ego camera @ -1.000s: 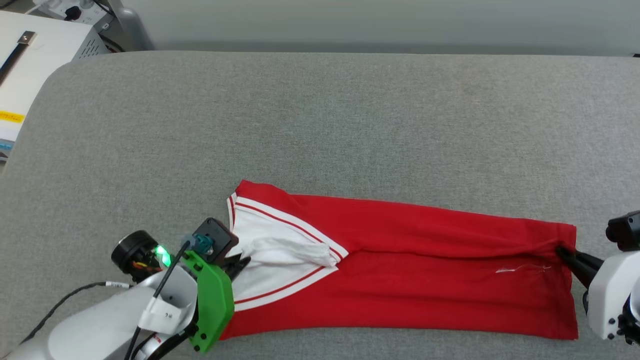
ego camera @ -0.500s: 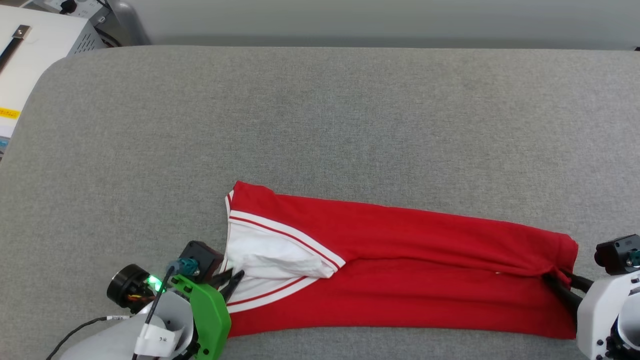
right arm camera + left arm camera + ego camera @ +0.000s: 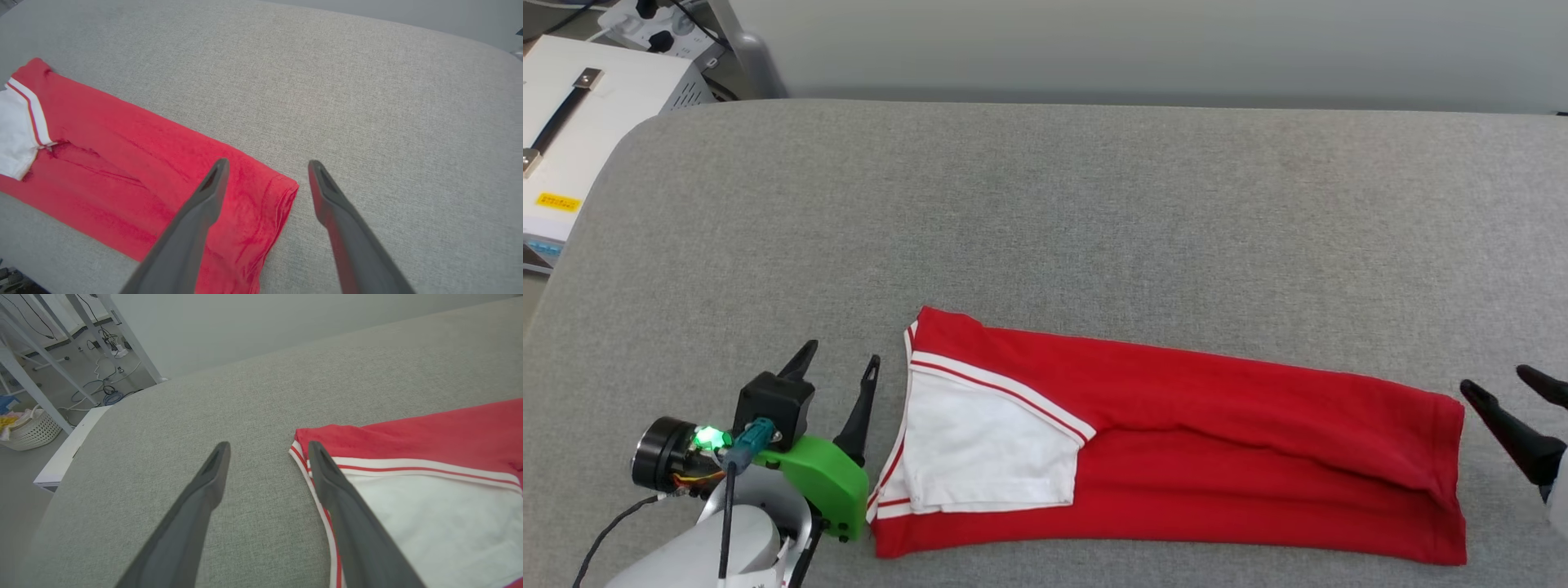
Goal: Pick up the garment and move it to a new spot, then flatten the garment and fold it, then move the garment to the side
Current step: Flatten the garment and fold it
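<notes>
Grey woven cloth covers the table. At near left the left gripper stands spread and empty, just beside the sleeve end of the red T-shirt. The shirt lies folded in a long strip along the near edge, its white sleeve on top. Just right of its hem, the right gripper is likewise spread, holding nothing.

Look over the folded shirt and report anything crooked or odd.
The garment lies as a long folded strip, slightly askew on the table: its far edge slants nearer the robot toward the right. It looks rumpled at that end. Nothing else odd.
</notes>
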